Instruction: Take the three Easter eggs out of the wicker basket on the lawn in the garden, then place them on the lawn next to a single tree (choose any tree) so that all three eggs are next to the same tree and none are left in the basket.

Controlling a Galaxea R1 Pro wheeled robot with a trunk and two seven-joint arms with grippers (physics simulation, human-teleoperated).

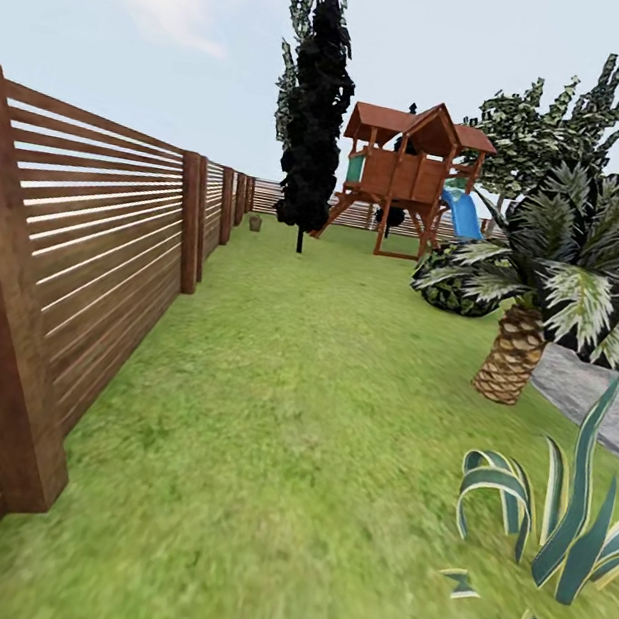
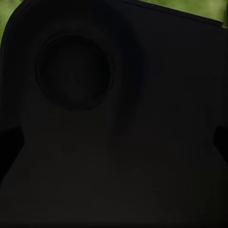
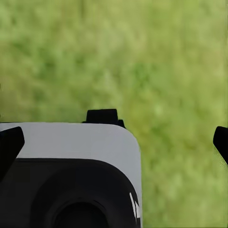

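Observation:
The lawn (image 1: pixel 308 431) runs ahead as a long green strip beside the brown slat fence (image 1: pixel 90 230) of the garden. A tree (image 1: pixel 554 129) with a jagged dark green crown rises at the far right behind the palm, and another such crown (image 1: pixel 291 52) pokes out behind the black columnar tree. A small tan-brown object (image 1: pixel 255 223) sits far off by the fence, too small to identify. The eggs are out of view. My right gripper (image 3: pixel 114 142) is open over grass, its fingertips (image 3: pixel 10 142) spread wide apart. My left gripper (image 2: pixel 114 142) faces a dark robot part, fingertips (image 2: pixel 8 145) also apart.
A black columnar tree (image 1: pixel 316 118) stands mid-lawn at the far end. A wooden playhouse (image 1: pixel 410 170) with a blue slide is behind it. A short palm (image 1: pixel 526 317) and a striped spiky plant (image 1: pixel 554 535) crowd the right side, with grey paving (image 1: pixel 599 396) beyond.

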